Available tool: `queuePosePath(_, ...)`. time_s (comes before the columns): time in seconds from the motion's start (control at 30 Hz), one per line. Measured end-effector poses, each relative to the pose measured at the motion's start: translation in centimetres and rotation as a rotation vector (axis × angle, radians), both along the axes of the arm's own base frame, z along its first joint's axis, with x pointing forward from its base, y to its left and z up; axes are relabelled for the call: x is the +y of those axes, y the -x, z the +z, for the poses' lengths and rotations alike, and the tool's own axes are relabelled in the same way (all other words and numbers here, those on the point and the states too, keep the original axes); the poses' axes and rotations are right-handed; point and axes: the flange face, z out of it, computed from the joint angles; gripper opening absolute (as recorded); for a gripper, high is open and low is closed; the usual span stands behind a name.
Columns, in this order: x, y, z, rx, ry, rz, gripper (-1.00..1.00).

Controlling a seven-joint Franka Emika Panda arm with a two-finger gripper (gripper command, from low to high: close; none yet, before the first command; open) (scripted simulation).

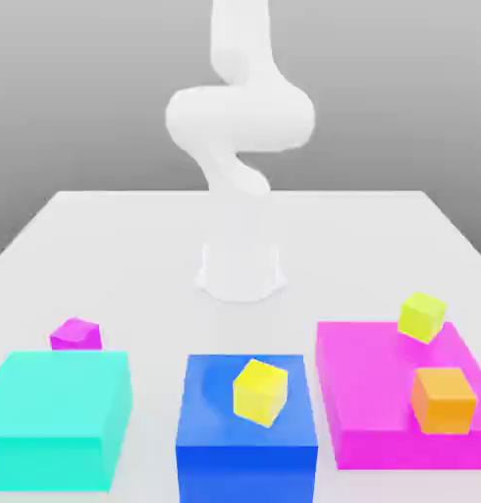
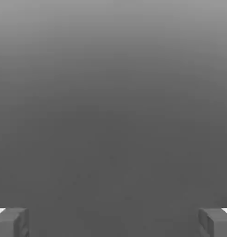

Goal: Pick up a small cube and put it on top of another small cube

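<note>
1. Here, the white arm [image 1: 240, 128] is seen rising from its round base [image 1: 240, 270] at the middle of the white table [image 1: 107, 246].
2. In the hand view, the gripper [image 2: 113, 222] is shown with its two fingers spread wide apart, one fingertip [image 2: 11, 222] at each edge, and nothing is held between them; only a grey background is faced.
3. The small magenta cube [image 1: 76, 335] is found on the table at the exterior view's left, just behind the large cyan block [image 1: 58, 418].
4. A yellow cube [image 1: 260, 392] is seen on the blue block [image 1: 246, 432] in the middle.
5. On the large flat magenta block [image 1: 372, 393] at the exterior view's right, an orange cube [image 1: 444, 401] and a second, tilted yellow cube [image 1: 422, 316] are seen.
</note>
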Motion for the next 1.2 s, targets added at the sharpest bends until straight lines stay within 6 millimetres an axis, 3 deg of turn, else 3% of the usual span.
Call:
queuePosePath(0.13,-7.1,-2.7,-9.9,0.144,-0.010,-0.067,0.00)
queuePosePath(0.3,-14.6,-1.5,-22.4,0.321,-0.033,-0.145,0.00)
queuePosePath(0.43,-19.3,2.9,-32.5,0.472,-0.065,-0.208,0.00)
queuePosePath(0.6,-22.7,12.9,-44.6,0.679,-0.129,-0.291,0.00)
queuePosePath(0.7,-23.6,15.0,-47.1,0.705,-0.141,-0.320,0.00)
queuePosePath(1.0,-23.0,14.8,-52.3,0.713,-0.136,-0.303,0.00)
queuePosePath(1.03,-22.9,14.8,-52.7,0.713,-0.138,-0.303,-1.00)
queuePosePath(1.2,-22.9,14.8,-52.7,0.714,-0.141,-0.303,-1.00)
